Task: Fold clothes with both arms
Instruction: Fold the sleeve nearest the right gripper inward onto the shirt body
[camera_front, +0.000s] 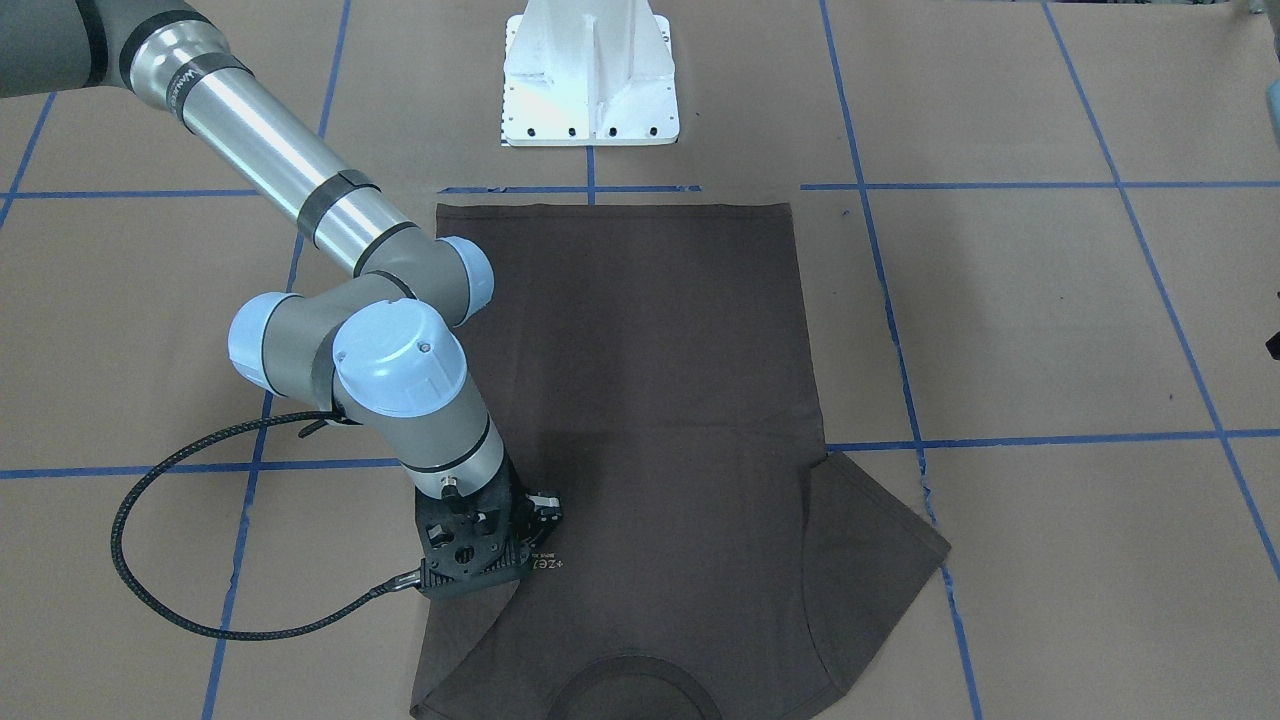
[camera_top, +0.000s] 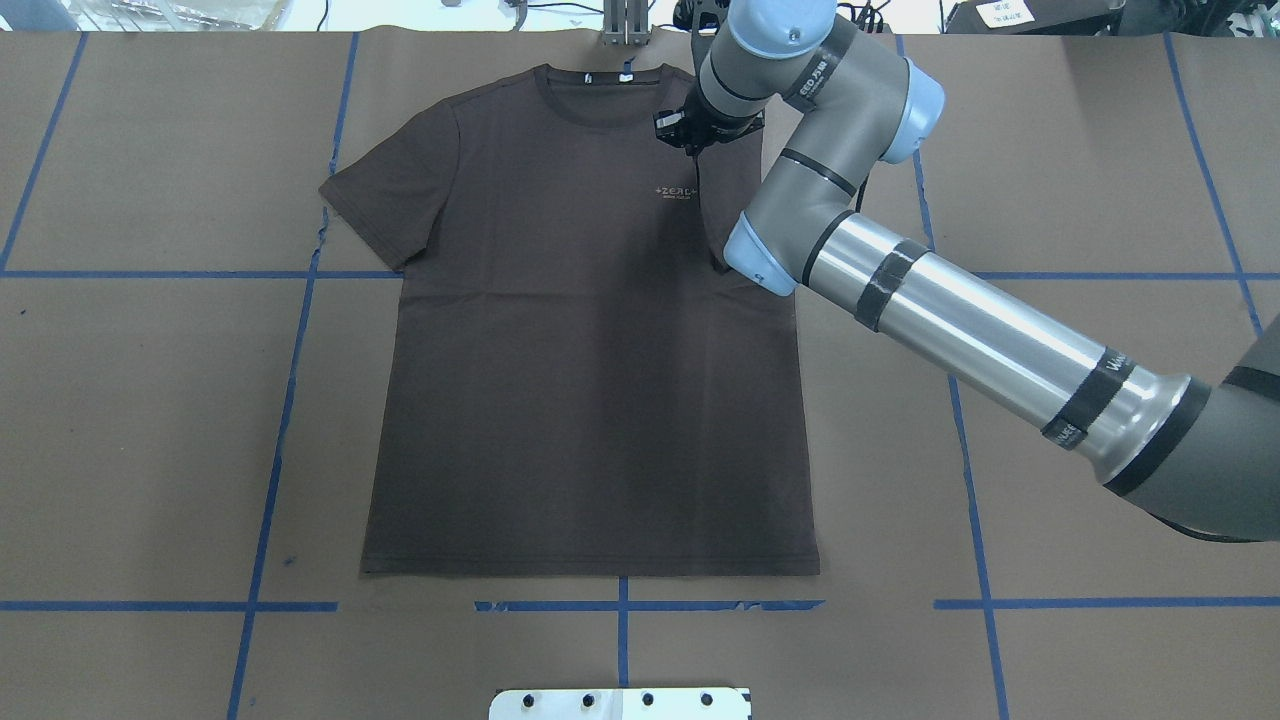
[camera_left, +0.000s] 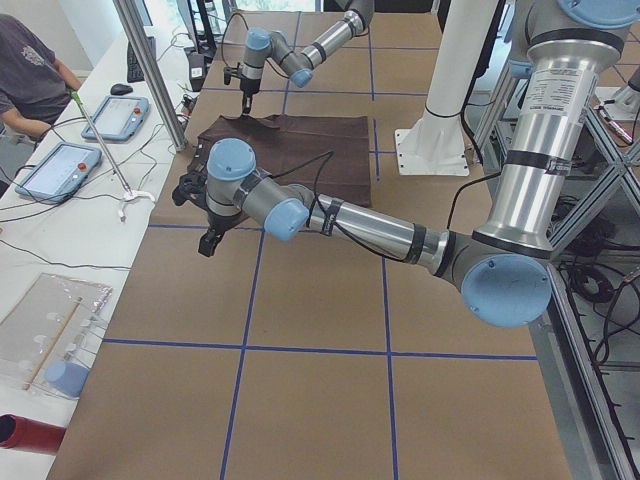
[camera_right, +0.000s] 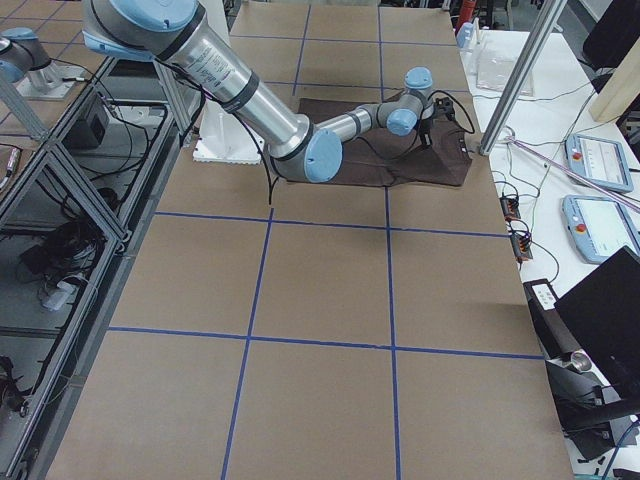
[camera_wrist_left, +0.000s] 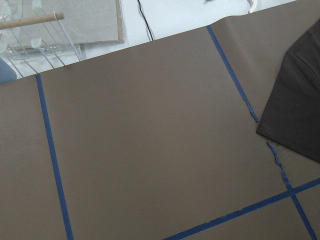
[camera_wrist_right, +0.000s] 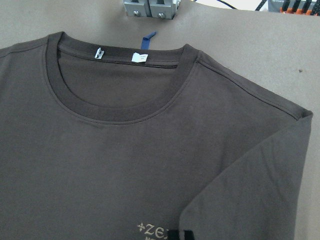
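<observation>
**Desk:** Where is the T-shirt (camera_top: 590, 380) seen?

**Photographer:** It is laid flat, chest up, on the bench (camera_top: 150, 400), with the collar (camera_wrist_right: 115, 112) at the far side and the hem near the robot. The right sleeve (camera_wrist_right: 260, 185) is folded in over the chest, its edge just beside the logo (camera_top: 677, 192). The left sleeve (camera_top: 385, 205) is spread flat.

**Desk:** How are the pincers pictured?

**Photographer:** The right pincer (camera_top: 688, 142) is seen low over the folded sleeve, on the far side of the logo. Its fingers are closed, but whether cloth is pinched cannot be told. Only a black tip is caught at the bottom of its wrist view. The left pincer (camera_left: 207, 240) is held off the shirt, over the bench to the left of the spread sleeve. It is wide open.

**Desk:** What could go wrong from here?

**Photographer:** The knit is judged thin and clingy. If the right pincer is lifted with cloth caught on a fingertip, the folded sleeve may be dragged open again. If the left sleeve is pinched too deep, the body layer beneath may be gathered with it and the fold bunched. The sleeve's edge lies near torn blue tape (camera_wrist_left: 251, 111), which could be snagged by a low approach.
</observation>
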